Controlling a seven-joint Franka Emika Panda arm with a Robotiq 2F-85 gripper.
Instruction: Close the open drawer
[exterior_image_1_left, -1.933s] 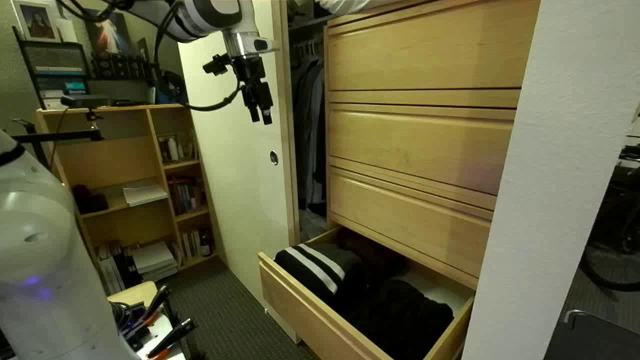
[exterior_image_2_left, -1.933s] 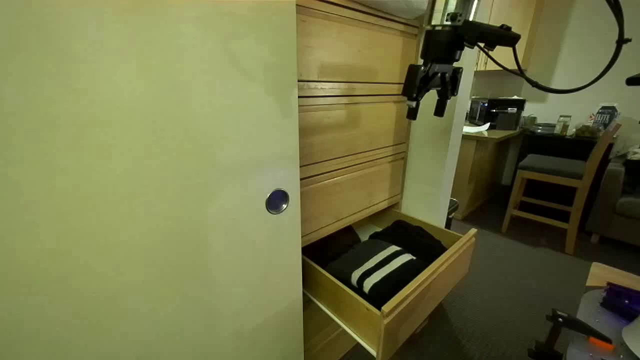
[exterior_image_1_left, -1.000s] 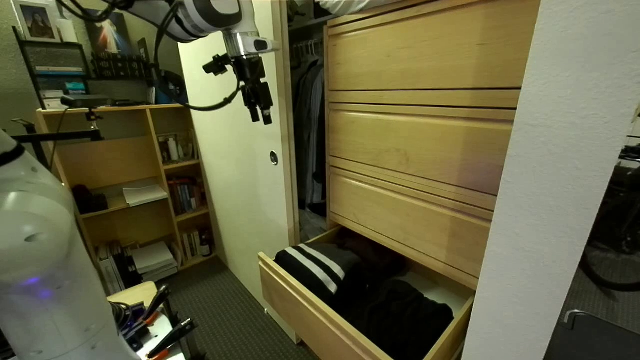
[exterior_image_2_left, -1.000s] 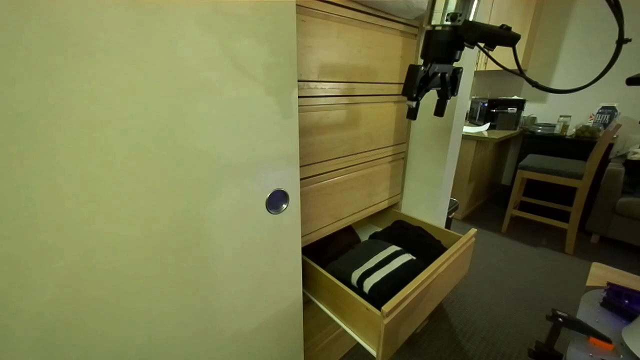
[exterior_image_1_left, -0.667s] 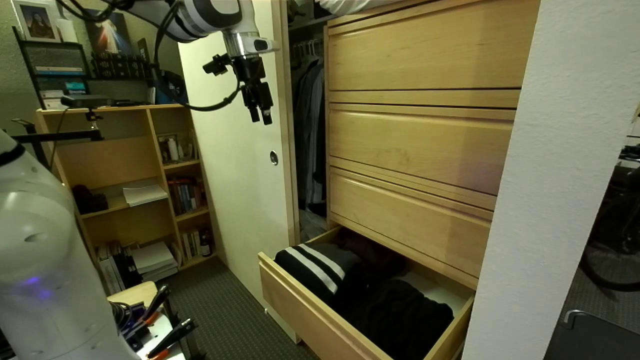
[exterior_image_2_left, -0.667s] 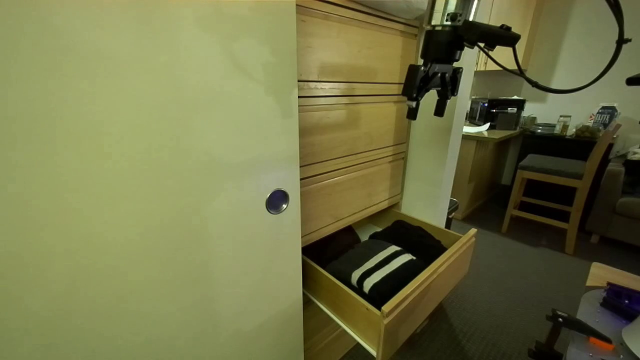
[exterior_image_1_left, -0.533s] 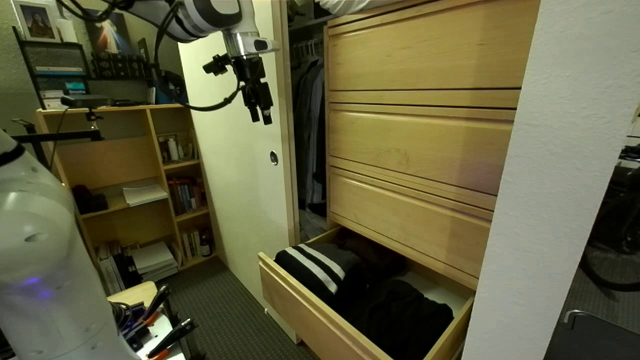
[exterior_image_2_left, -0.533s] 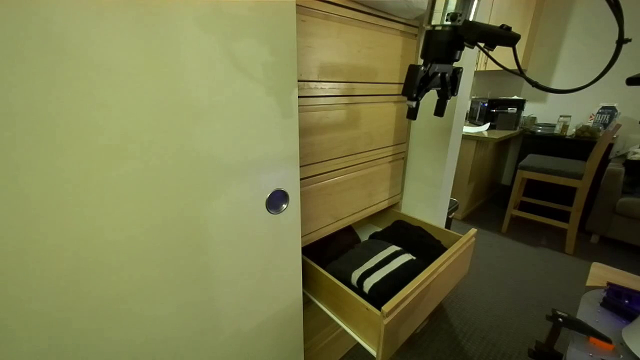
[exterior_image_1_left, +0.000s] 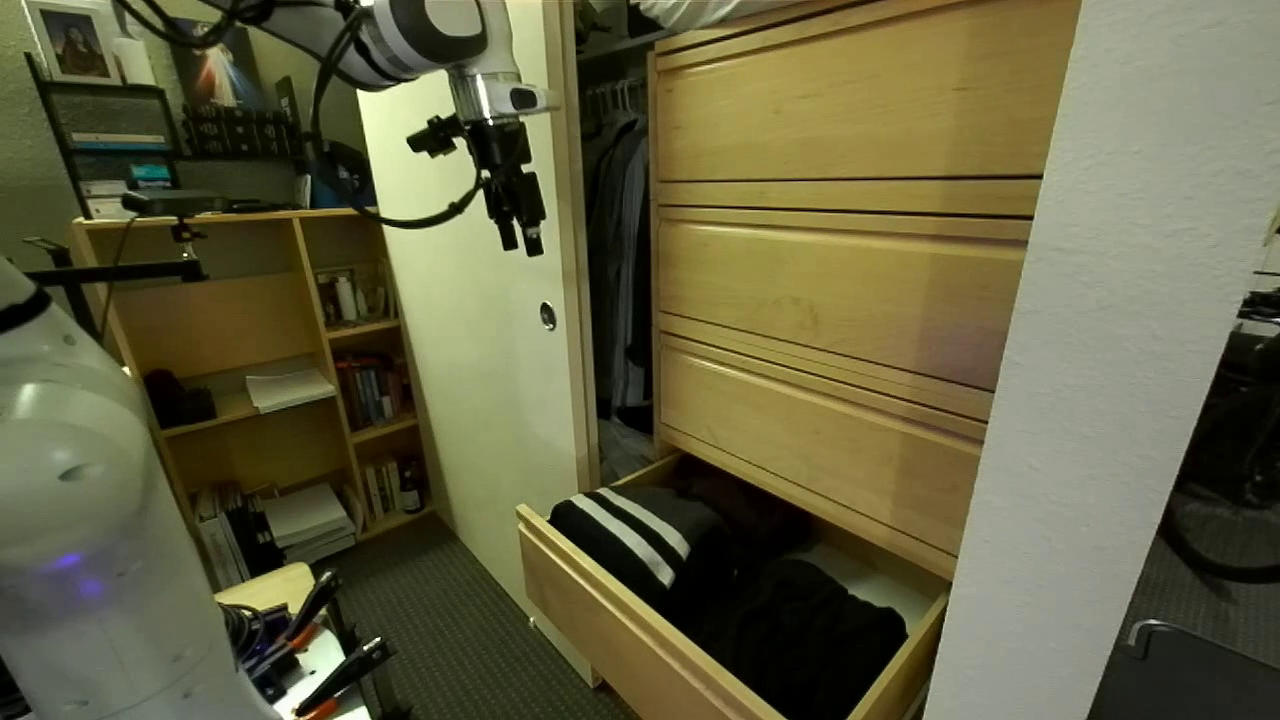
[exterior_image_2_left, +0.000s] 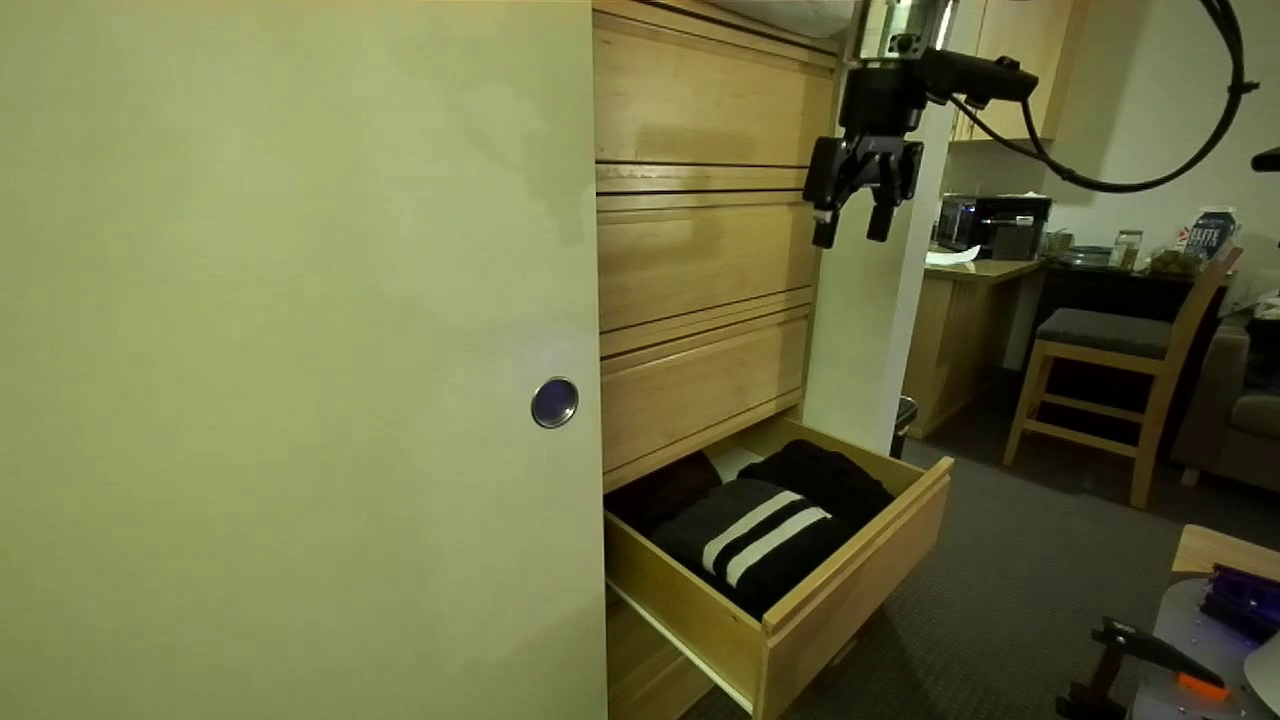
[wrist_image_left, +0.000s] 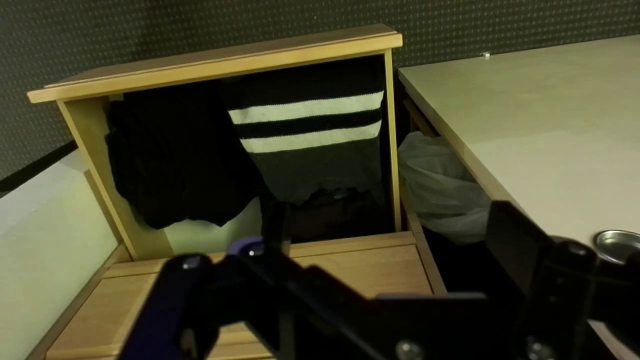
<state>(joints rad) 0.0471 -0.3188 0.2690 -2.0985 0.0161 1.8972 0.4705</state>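
The drawer (exterior_image_1_left: 610, 600) is pale wood and stands pulled out from the bottom of the chest. Its plain front panel (exterior_image_2_left: 860, 605) also shows in an exterior view, and its front rim (wrist_image_left: 220, 65) in the wrist view. Dark folded clothes (exterior_image_1_left: 800, 620) lie inside, one with two white stripes (exterior_image_2_left: 770, 540). My gripper (exterior_image_1_left: 521, 244) points down, high above the drawer and apart from it. The gripper (exterior_image_2_left: 852, 236) is open and empty, with a wide gap between its fingers in the wrist view (wrist_image_left: 390, 220).
Several shut drawer fronts (exterior_image_1_left: 830, 290) rise above the open drawer. A cream sliding door (exterior_image_2_left: 300, 350) stands beside the chest, and a white wall end (exterior_image_1_left: 1120, 300) on its other side. A bookshelf (exterior_image_1_left: 230, 320) and a small table with clamps (exterior_image_1_left: 330, 670) are nearby.
My gripper has moved slightly down in both exterior views over the last half second, after holding still before that. The drawer has not moved.
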